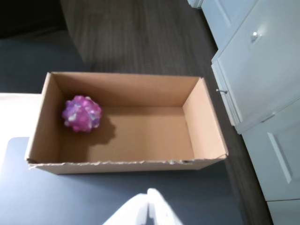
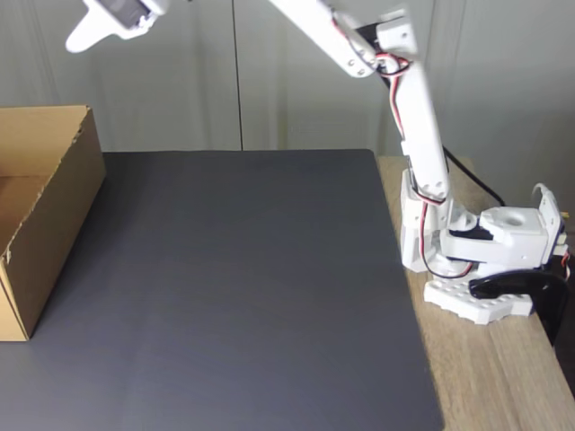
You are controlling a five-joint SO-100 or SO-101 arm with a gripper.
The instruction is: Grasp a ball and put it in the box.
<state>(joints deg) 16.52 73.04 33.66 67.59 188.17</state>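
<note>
Wrist view, ball [image 1: 81, 114] on the floor of the box [image 1: 201, 117] toward nine o'clock, tool [image 1: 149, 206] at six o'clock, its grip state unclear, nothing in it.

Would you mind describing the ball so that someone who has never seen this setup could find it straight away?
In the wrist view, look for the open brown cardboard box resting on the dark mat. The ball lies on the box floor, close to its left wall and towards the far corner. It is the only thing inside: knobbly, marbled purple, pink and white against plain cardboard.
</note>
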